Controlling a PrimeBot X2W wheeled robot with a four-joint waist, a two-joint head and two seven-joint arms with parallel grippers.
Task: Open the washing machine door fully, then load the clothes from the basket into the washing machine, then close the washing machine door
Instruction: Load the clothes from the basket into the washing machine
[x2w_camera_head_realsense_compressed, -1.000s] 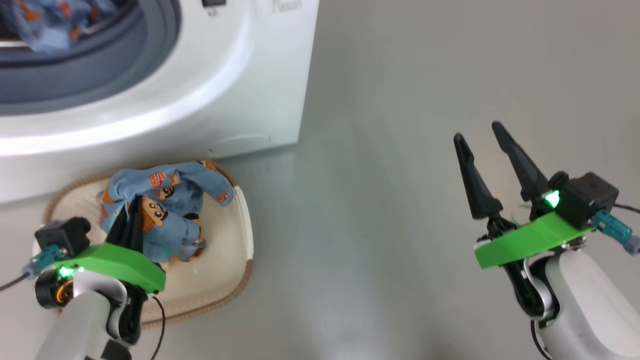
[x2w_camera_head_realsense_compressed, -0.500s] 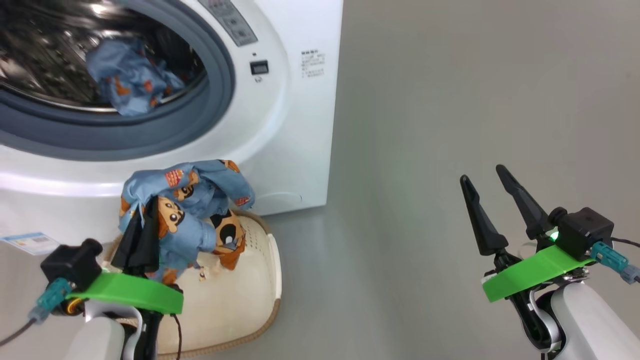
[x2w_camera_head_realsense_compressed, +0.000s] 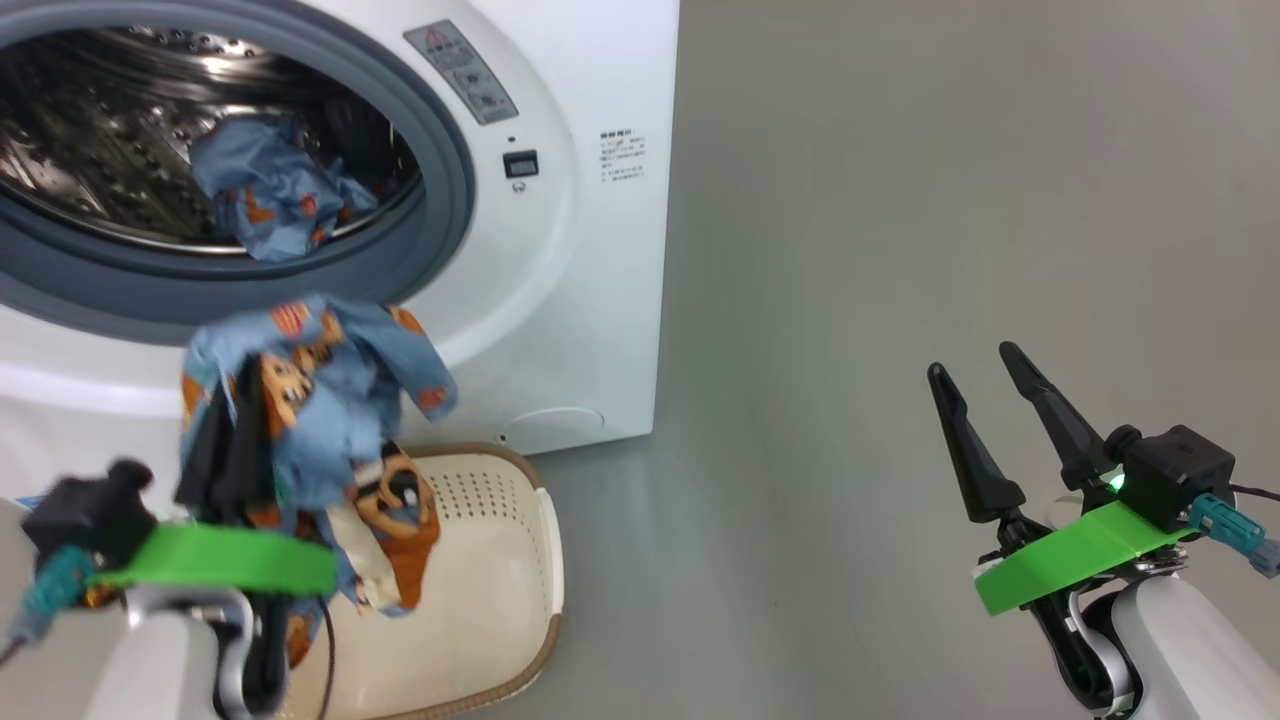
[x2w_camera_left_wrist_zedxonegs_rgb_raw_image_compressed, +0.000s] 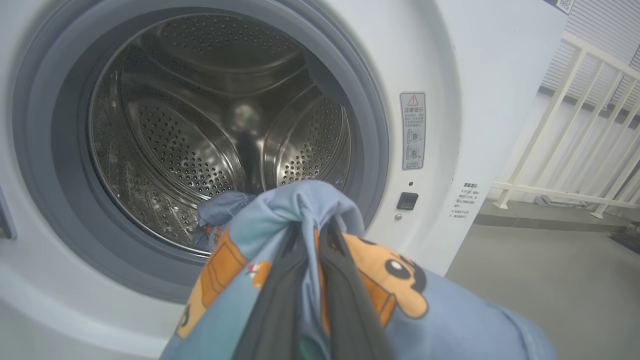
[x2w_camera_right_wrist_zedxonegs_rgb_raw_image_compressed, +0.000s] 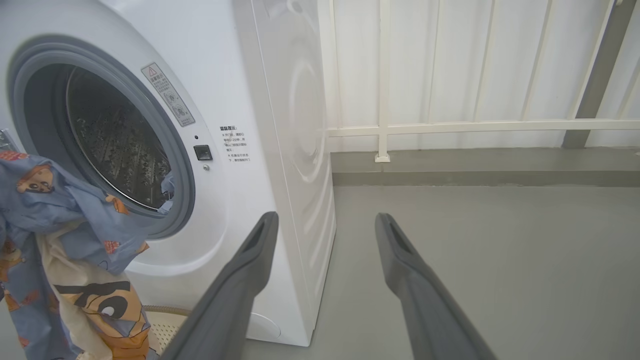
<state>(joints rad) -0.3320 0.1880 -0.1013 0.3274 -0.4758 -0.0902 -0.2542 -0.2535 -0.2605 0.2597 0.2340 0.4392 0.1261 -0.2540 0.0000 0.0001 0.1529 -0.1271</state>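
My left gripper (x2w_camera_head_realsense_compressed: 235, 385) is shut on a light blue garment (x2w_camera_head_realsense_compressed: 330, 390) of the clothes, printed with orange characters. It hangs above the cream basket (x2w_camera_head_realsense_compressed: 505, 570), in front of the washing machine (x2w_camera_head_realsense_compressed: 590, 250). In the left wrist view the fingers (x2w_camera_left_wrist_zedxonegs_rgb_raw_image_compressed: 345, 295) pinch the cloth (x2w_camera_left_wrist_zedxonegs_rgb_raw_image_compressed: 280, 220) just before the steel drum (x2w_camera_left_wrist_zedxonegs_rgb_raw_image_compressed: 200, 125). Another blue garment (x2w_camera_head_realsense_compressed: 270, 190) lies inside the drum. My right gripper (x2w_camera_head_realsense_compressed: 972, 360) stands open over bare floor, far right of the machine, with nothing between its fingers (x2w_camera_right_wrist_zedxonegs_rgb_raw_image_compressed: 250, 270). The washing machine door is out of view.
Grey floor (x2w_camera_head_realsense_compressed: 850, 250) stretches to the right of the machine. A white railing (x2w_camera_right_wrist_zedxonegs_rgb_raw_image_compressed: 450, 125) and a low kerb run behind it. The grey rubber gasket (x2w_camera_left_wrist_zedxonegs_rgb_raw_image_compressed: 370, 150) rings the drum mouth.
The head camera has tilted up. My left gripper has lifted the garment out of the basket and up toward the drum mouth. The right gripper has stayed open and moved a little.
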